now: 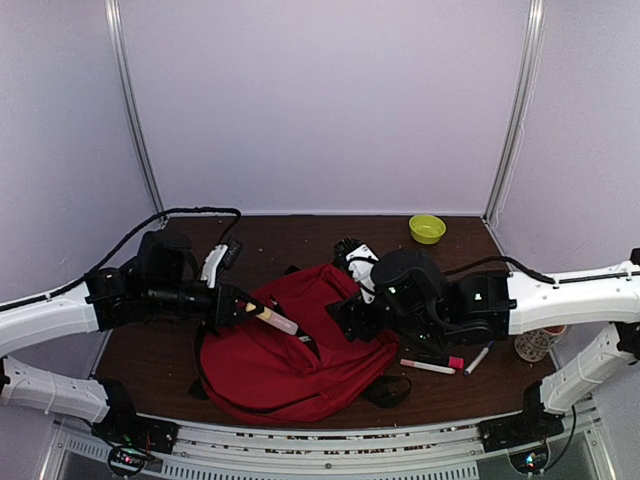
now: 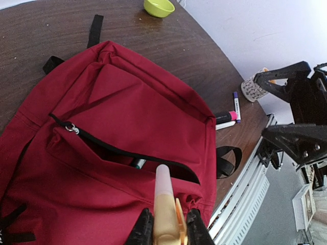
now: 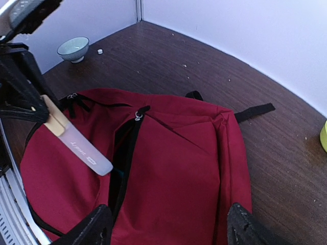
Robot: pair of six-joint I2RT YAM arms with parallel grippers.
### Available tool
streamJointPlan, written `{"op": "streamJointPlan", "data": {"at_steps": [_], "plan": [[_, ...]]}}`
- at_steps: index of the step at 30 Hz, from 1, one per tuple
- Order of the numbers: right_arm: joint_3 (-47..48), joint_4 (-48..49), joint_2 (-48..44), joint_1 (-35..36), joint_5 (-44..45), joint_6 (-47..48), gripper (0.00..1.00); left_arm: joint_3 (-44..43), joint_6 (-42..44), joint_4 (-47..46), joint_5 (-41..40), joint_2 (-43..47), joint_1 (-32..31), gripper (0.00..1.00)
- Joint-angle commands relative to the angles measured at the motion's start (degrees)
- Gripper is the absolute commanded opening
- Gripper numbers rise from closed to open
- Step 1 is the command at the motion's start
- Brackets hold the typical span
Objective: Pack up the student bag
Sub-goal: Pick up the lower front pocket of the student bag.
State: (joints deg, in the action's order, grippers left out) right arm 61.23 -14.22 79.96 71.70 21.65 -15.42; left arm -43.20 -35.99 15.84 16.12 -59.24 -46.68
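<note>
We see the student bag (image 1: pixel 290 355) lying flat at the middle of the dark wooden desk (image 1: pixel 300 235), its front pocket (image 2: pixel 127 155) unzipped. 1 teal item (image 2: pixel 138 163) shows inside the slot. Our left gripper (image 2: pixel 164 230) is clamped on a yellow marker (image 2: pixel 163 199) whose pale cap points at that opening. Our right gripper (image 3: pixel 168 229) hangs over the bag, jaws wide apart, holding nothing. Right of the bag lie 3 markers, 1 pink-capped, 1 white and 1 blue-capped, near a patterned cup (image 1: pixel 537 345). A green bowl (image 1: pixel 427 228) sits at the far right corner. Pale walls enclose the desk.

Teal object (image 2: pixel 138 163) mostly inside student bag (image 2: pixel 127 102)
</note>
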Motion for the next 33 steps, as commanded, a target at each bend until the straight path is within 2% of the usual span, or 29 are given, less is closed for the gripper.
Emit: {"op": "streamJointPlan", "data": {"at_steps": [1,11,20,28,33], "plan": [[1.7,-5.05,3.75,-3.21,-6.71,-6.79,0.75,-0.57,2.39,2.53,-4.01,1.14,0.53,0.0],[11.27,-8.71,17.01,-4.02,-14.83,-8.03,0.7,0.03,2.66,3.06,-4.69,1.14,0.53,0.0],[18.63,-15.75,24.41,-4.01,-8.59,-8.74,0.62,0.66,2.49,3.06,-4.51,1.85,0.52,0.0],[18.84,-16.11,26.52,-3.52,-11.64,-9.27,0.58,1.17,2.27,2.42,-4.67,2.29,0.53,0.0],[20.15,-18.05,28.49,-3.37,-10.68,-9.81,0.5,1.04,2.28,2.18,-4.69,2.12,0.53,0.0]]}}
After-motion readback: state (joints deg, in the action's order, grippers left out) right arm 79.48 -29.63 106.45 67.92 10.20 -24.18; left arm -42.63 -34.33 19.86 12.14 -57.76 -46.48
